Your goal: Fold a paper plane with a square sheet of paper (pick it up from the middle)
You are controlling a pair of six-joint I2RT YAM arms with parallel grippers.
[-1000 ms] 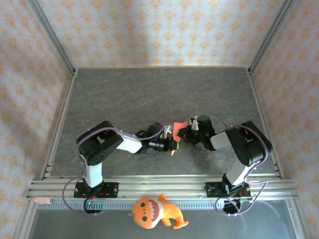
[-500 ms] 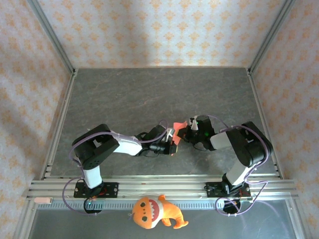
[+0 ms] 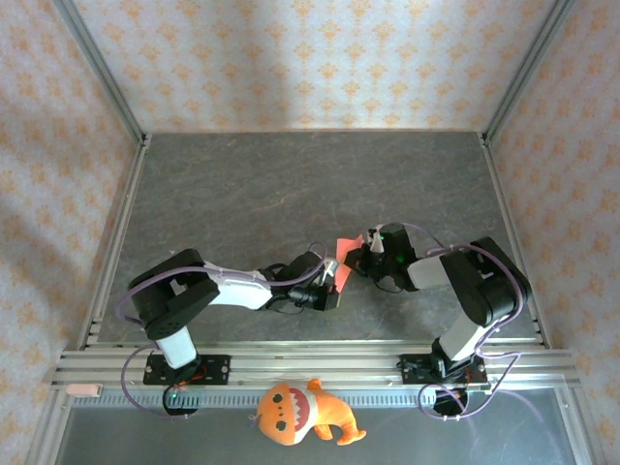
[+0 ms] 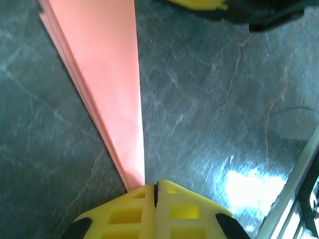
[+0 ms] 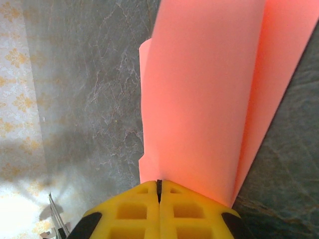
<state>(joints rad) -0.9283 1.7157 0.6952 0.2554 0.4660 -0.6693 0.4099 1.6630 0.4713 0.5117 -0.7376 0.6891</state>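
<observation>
Left arm (image 3: pixel 237 288) low, left fingers (image 4: pixel 124 211) and right fingers (image 5: pixel 132 211) clenched on paper (image 4: pixel 109 74) edges, open table (image 3: pixel 291 184) beyond

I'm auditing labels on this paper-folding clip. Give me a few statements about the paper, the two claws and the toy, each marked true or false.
1. The left claw is shut on the pink paper. True.
2. The right claw is open and clear of the paper. False: it is shut on the paper.
3. The paper is a flat, unfolded square. False: it is folded in layers and tapers to a narrow tip at the left claw.
4. The orange plush toy lies apart from the paper, touching neither claw. True.
</observation>
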